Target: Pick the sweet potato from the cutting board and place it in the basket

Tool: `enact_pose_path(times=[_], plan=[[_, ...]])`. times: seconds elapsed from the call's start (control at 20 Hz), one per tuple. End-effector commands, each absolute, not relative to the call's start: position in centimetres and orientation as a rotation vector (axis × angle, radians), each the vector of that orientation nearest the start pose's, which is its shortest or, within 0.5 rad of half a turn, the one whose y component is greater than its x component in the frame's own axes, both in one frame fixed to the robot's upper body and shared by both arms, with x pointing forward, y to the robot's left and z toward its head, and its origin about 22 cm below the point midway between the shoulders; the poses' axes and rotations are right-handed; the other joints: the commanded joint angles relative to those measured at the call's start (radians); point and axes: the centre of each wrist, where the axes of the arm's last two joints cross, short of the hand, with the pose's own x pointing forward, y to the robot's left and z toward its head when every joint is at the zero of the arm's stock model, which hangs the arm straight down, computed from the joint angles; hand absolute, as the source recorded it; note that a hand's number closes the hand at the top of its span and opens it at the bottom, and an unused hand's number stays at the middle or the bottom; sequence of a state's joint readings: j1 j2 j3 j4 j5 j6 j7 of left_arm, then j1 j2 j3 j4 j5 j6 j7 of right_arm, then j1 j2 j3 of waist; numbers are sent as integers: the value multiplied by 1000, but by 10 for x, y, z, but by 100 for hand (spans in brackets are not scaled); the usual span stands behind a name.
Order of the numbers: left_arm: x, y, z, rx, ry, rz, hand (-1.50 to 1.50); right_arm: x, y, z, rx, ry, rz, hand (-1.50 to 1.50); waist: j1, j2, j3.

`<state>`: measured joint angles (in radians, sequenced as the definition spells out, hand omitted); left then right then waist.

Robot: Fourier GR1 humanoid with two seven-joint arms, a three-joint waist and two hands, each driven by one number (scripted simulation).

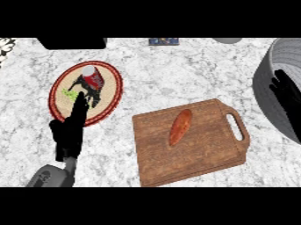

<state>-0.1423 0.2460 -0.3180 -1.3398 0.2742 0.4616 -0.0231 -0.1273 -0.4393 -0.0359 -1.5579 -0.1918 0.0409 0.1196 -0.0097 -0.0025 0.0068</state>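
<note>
sweet potato [180, 127]: lying on the cutting board, slightly left of its middle, long axis tilted, upper end leaning right. Fully visible, nothing touching it.
cutting board [198, 154]: wooden, handle slot on the right side, sits on the counter at centre-right, rotated a little. Its lower left corner runs into the bottom band.
basket [285, 57]: grey ribbed wall at the far right, cut off by the right edge; only part of rim and inside shows. Well apart from the sweet potato.
right hand [298, 107]: black, over the basket's wall, fingers straight and pointing up, holding nothing. Dark against dark, so the outline is hard to follow lower down; the forearm is mostly out of view.
left hand [72, 129]: black, fingers extended upward, tips overlapping the plate's lower edge; empty. Can't tell whether it touches the plate.
plate [110, 94]: round, red rim, left of the cutting board. Dark printed figure in its middle merges with the fingertips.
counter [178, 70]: white-grey marble.
top edge: a black object [72, 42], a small dark blue item [163, 41] and a grey one [227, 40], all cut off and unidentifiable.
</note>
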Motion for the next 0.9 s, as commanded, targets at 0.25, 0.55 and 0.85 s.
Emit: enact_pose_path(times=[0.25, 0.55, 0.85], plan=[[280, 261, 7, 332, -1443, -177, 0, 266, -272, -2, 273, -1882, -325, 150, 16, 9, 10], [287, 261, 14, 258, -1368, -218, 0, 265, -184, 22, 140, -2397, -177, -150, 25, 3, -4], [289, 279, 20, 287, -1354, -203, 0, 250, -200, 6, -464, -2109, 0, -150, 2, -6, -14]])
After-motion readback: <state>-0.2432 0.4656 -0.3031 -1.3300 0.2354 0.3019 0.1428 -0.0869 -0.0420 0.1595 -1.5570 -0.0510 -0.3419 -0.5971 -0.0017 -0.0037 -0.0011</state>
